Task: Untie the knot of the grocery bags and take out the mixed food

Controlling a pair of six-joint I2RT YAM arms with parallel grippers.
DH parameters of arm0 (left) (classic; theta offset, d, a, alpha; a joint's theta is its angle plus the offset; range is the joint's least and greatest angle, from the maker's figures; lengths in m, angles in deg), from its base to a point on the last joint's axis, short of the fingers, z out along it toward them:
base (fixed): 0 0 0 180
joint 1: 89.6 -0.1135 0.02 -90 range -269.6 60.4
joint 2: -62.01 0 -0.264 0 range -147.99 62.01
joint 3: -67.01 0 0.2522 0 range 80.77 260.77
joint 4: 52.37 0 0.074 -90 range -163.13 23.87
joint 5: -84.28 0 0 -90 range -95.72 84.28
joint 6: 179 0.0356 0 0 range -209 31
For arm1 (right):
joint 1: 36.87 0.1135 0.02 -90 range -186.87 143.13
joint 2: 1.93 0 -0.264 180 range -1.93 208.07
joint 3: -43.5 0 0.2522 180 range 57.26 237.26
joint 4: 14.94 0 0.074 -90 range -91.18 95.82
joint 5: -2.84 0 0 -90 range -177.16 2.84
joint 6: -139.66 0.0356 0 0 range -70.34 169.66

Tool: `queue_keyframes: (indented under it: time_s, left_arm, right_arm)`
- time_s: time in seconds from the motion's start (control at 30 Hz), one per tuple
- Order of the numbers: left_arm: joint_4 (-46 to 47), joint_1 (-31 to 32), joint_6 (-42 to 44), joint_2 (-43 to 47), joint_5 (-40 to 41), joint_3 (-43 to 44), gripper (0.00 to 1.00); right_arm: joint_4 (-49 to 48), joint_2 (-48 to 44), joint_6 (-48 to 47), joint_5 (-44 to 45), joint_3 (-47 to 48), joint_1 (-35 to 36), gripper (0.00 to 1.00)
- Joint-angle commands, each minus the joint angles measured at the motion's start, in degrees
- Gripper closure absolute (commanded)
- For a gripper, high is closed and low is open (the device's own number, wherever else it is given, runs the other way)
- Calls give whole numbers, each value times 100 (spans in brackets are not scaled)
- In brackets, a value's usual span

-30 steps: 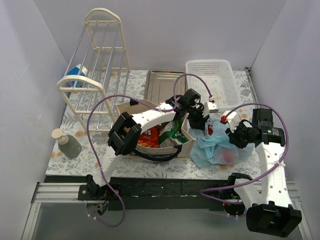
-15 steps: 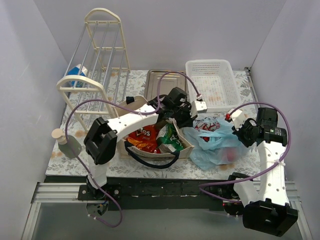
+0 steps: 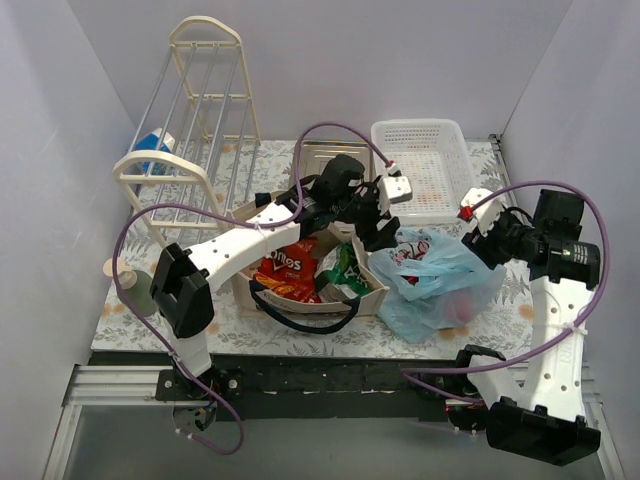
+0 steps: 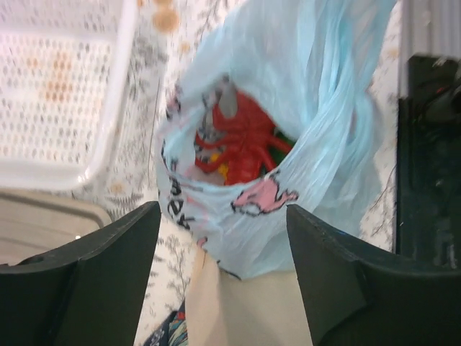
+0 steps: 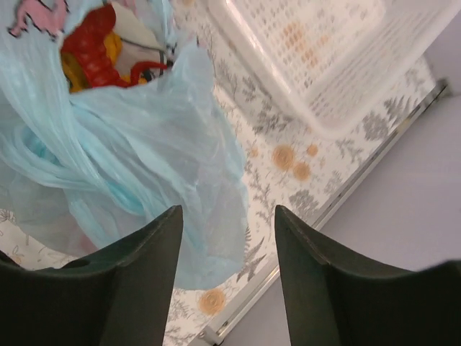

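Jaws on left gripper (image 4: 223,216) and right gripper (image 5: 227,216) both gape, empty. I see the thin crinkly light-blue plastic carrier bag (image 3: 440,285) slumped open between them, red toy lobster (image 4: 241,140) inside; reaching in may snag film and topple it.

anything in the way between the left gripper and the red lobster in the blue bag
Nothing visible. The light-blue plastic bag gapes open in front of the left gripper, and the red toy lobster shows bare through its mouth, ringed only by the crinkled rim.
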Motion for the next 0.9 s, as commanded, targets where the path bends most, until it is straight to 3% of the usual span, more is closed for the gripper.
queue_keyframes:
  time_s: [0.0, 0.2, 0.37, 0.5, 0.53, 0.6, 0.63, 0.7, 0.73, 0.77, 0.87]
  left_arm:
    - [408, 246, -359, 98, -868, 750, 30]
    - [259, 528, -17, -352, -1247, 751, 31]
    - [294, 748, 318, -659, -976, 470, 32]
    - [583, 827, 327, -949, -326, 338, 38]
    - [819, 836, 214, -993, -176, 303, 48]
    - [926, 827, 195, -1081, 183, 250, 59]
    - [979, 827, 212, -1082, 282, 250, 72]
    - [1014, 836, 221, -1021, 510, 188, 88]
    - [1049, 836, 247, -968, 555, 162, 95]
    - [1076, 827, 265, -880, 598, 49, 100]
    - [1330, 827, 274, -354, 599, -276, 100]
  right_arm:
    - [536, -174, -566, -1061, 376, 65, 37]
    - [176, -359, -1286, -806, -292, 179, 36]
    - [-88, -254, -1507, -561, -749, 241, 36]
    - [-324, -78, -1446, -481, -1030, 250, 37]
    - [-438, -52, -1307, -446, -1100, 258, 37]
    - [-823, 45, -1104, -306, -1303, 258, 45]
    - [-991, 89, -947, -236, -1329, 267, 59]
    - [-1273, 308, -279, -25, -1234, 258, 77]
    - [-1405, 387, -59, 46, -1146, 258, 81]
    - [-1493, 518, 343, 194, -1067, 232, 89]
    - [-1863, 616, 952, -22, -777, -188, 95]
